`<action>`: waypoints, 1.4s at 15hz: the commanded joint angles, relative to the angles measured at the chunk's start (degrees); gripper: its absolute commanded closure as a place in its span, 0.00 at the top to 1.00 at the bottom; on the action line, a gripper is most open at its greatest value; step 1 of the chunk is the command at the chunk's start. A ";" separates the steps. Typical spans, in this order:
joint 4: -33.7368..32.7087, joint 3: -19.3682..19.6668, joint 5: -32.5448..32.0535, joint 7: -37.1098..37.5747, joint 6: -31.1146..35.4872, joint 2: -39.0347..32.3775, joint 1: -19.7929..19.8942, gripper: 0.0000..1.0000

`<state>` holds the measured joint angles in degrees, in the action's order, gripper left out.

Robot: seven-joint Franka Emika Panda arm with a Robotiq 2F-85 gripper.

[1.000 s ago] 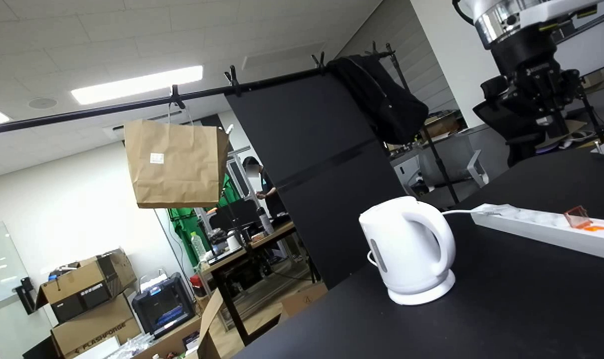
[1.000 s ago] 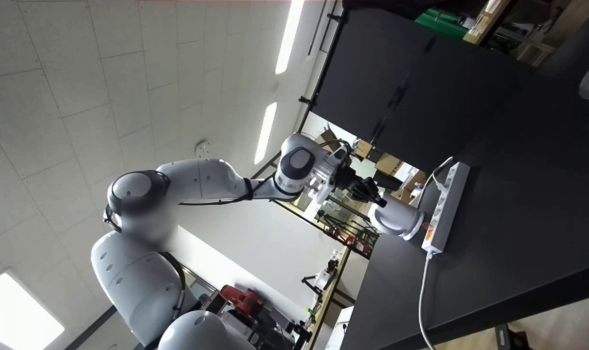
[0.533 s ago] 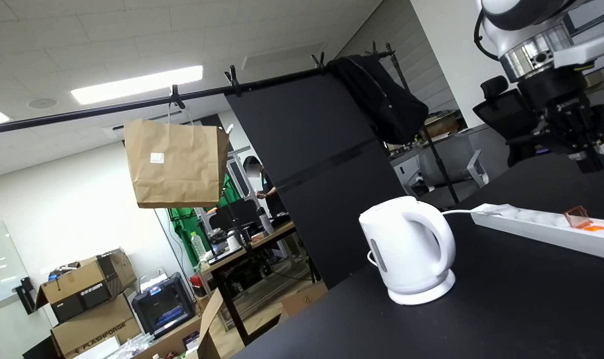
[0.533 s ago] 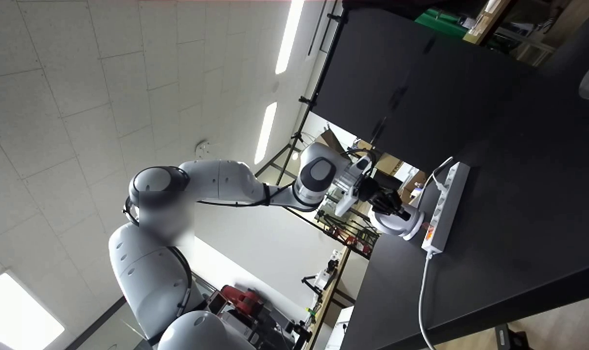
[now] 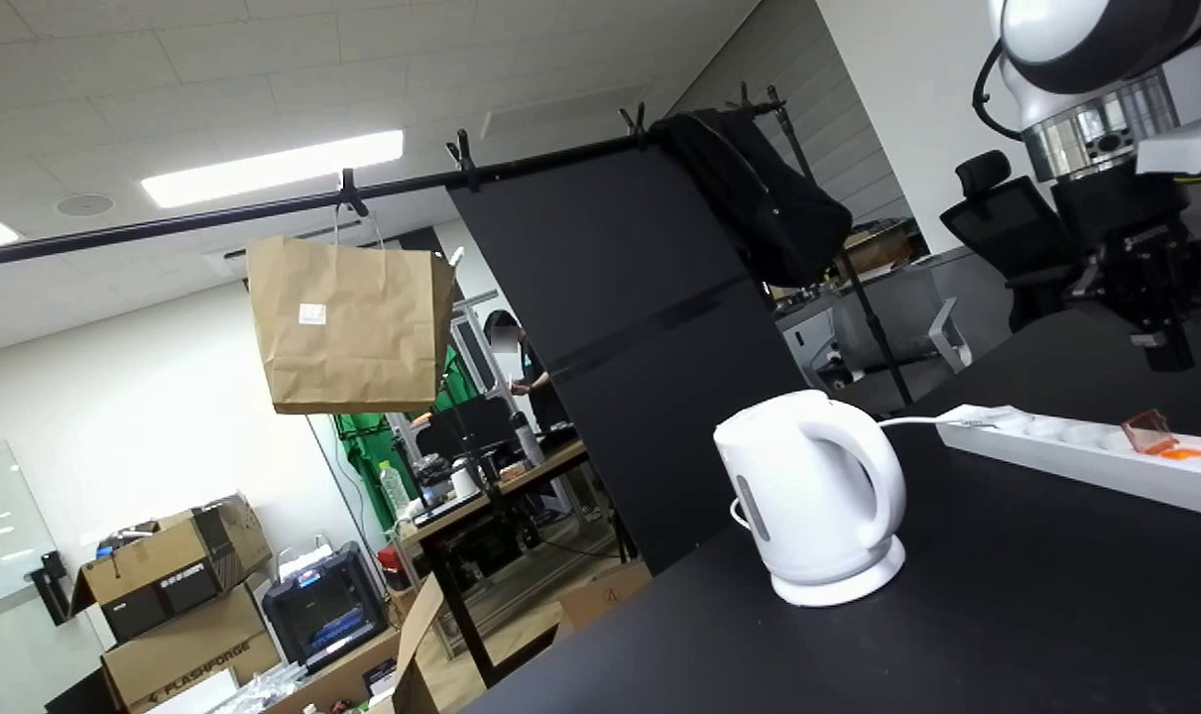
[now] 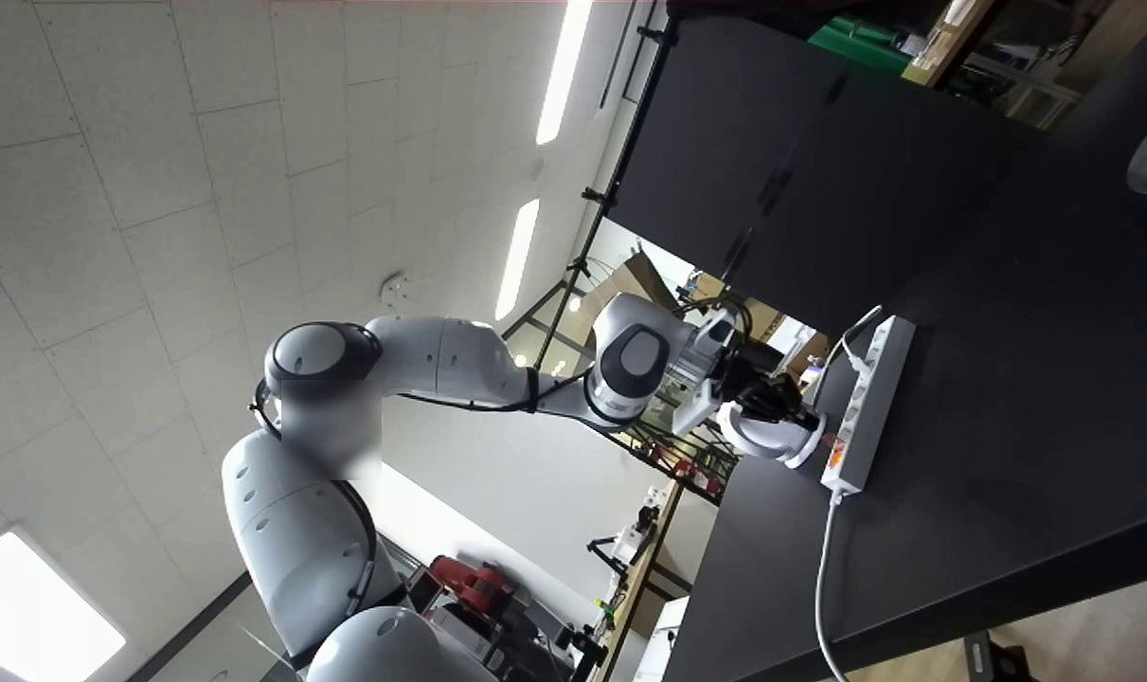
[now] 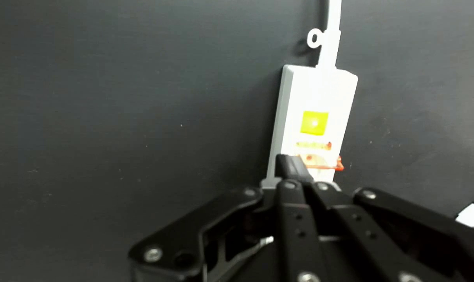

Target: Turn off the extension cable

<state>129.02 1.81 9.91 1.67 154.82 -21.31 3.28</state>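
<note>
A black table [image 5: 719,650] spreads out below the gripper [image 5: 1168,352], whose fingers we see drawn narrowly together. Off to one side of it and lower, a white kettle [image 5: 808,496] stands upright, while the white power strip [image 5: 1076,461] lies on the table underneath the fingertips, apart from them. In the wrist view we see the strip's raised, see-through red cover [image 7: 321,162] near the fingertips and, a little beyond it, the small switch [image 7: 314,123], showing yellow.

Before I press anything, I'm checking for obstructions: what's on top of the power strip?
On the strip: a switch, a raised cover beside it, sockets, and a plug at the other end. The plug hides what's beneath it.
</note>
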 commanded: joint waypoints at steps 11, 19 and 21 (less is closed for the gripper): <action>1.02 -3.94 0.55 -0.43 14.70 -4.17 1.16 0.00; 1.13 -3.35 -0.56 -0.04 17.96 -6.25 1.01 0.00; 1.13 -3.38 -0.61 0.02 18.61 -6.32 1.07 0.00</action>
<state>130.02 -1.37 10.08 1.44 172.24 -27.70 3.75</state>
